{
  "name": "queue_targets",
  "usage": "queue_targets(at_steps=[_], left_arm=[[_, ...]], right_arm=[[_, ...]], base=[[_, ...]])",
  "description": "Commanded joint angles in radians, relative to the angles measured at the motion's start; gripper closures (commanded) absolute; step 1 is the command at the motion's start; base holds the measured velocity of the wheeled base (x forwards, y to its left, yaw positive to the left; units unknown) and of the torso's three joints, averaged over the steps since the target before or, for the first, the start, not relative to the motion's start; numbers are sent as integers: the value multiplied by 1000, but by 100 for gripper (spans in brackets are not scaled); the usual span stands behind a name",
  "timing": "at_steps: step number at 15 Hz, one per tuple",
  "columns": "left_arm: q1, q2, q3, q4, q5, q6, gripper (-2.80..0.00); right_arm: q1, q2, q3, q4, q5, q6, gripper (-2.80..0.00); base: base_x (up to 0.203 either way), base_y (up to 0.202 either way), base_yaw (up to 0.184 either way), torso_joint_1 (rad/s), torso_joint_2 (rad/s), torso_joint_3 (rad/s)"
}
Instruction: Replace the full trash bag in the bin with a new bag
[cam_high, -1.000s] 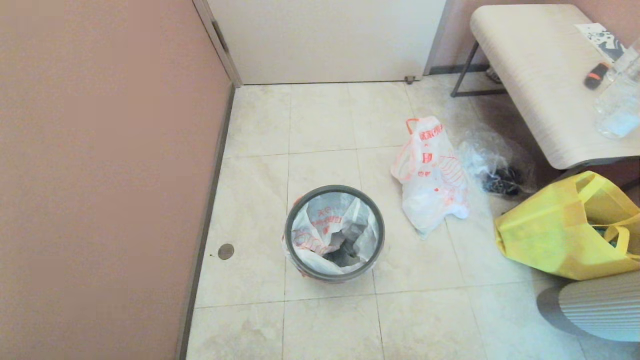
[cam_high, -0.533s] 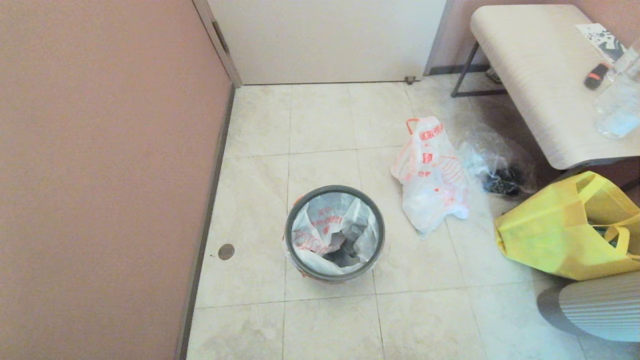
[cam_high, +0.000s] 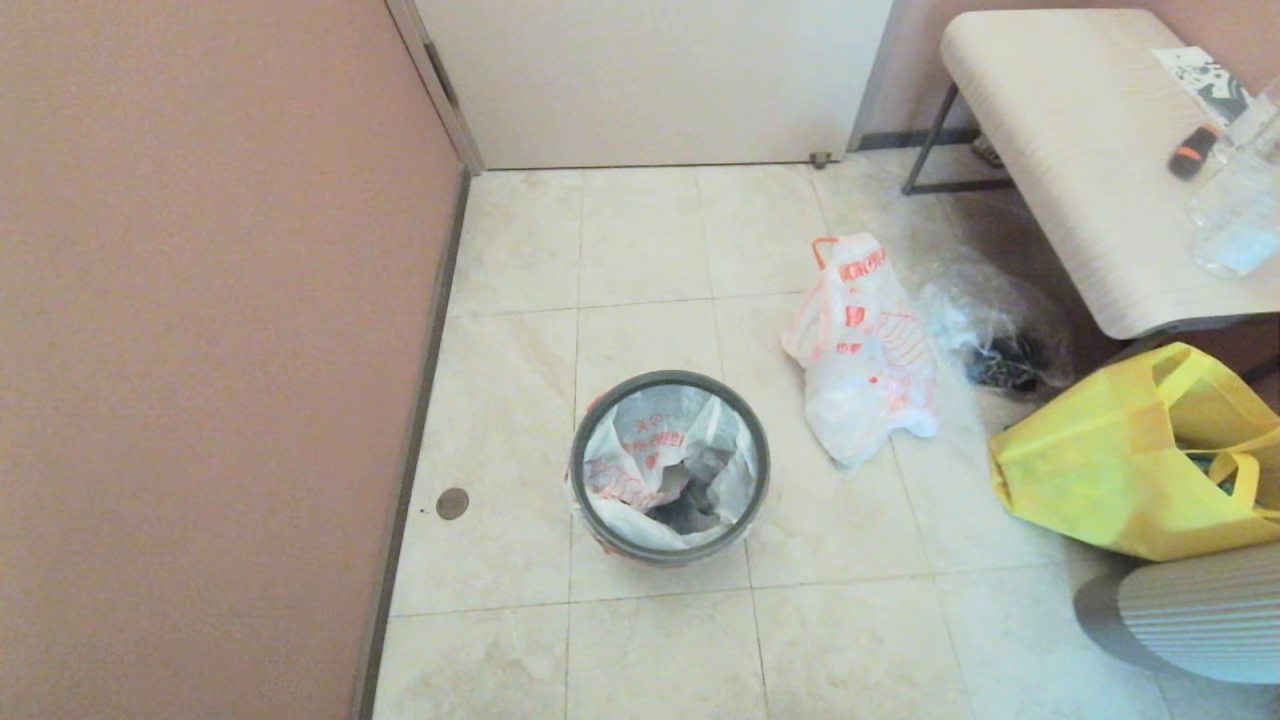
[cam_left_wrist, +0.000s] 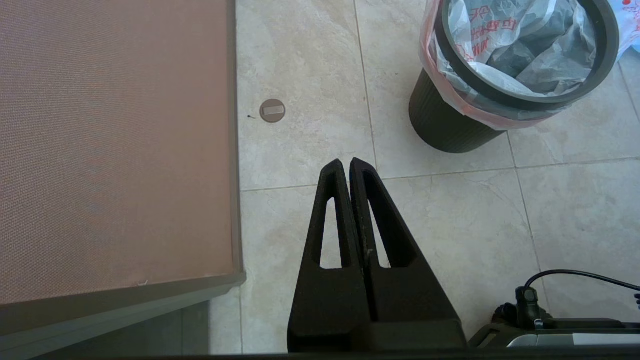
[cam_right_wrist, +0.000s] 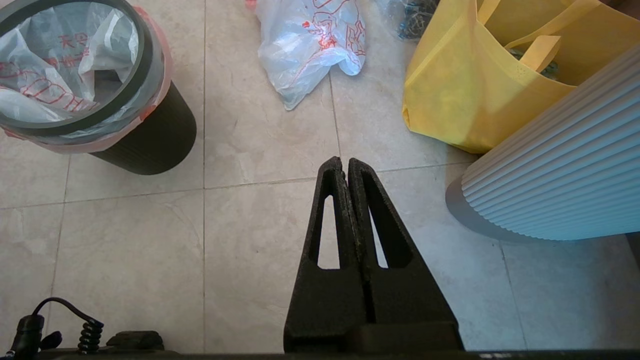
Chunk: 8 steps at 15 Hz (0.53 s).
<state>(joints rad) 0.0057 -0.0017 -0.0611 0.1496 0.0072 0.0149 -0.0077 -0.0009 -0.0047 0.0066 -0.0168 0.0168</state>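
Note:
The bin, a round black bucket with a grey ring as its rim, stands on the tiled floor in front of me. The new bag, thin and white, lines it, and its pink band hangs out under the ring. The full trash bag, with orange-red print and loop handles, lies on the floor to the bin's right. My left gripper hovers shut and empty over bare tile, short of the bin. Short of the full trash bag, my right gripper is shut and empty too. Neither arm shows in the head view.
A yellow tote and a grey ribbed object stand at the right. A clear bag with dark contents lies under the table. A wall runs along the left and a door closes the back.

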Motion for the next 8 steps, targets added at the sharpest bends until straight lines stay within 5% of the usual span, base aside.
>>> queue_targets(at_steps=[1,8], left_arm=[[0,2,0,1,0,0,0],[0,2,0,0,0,0,0]], right_arm=[[0,1,0,0,0,0,0],[0,2,0,0,-2,2,0]], base=[[0,0,0,0,0,0],[0,0,0,0,0,0]])
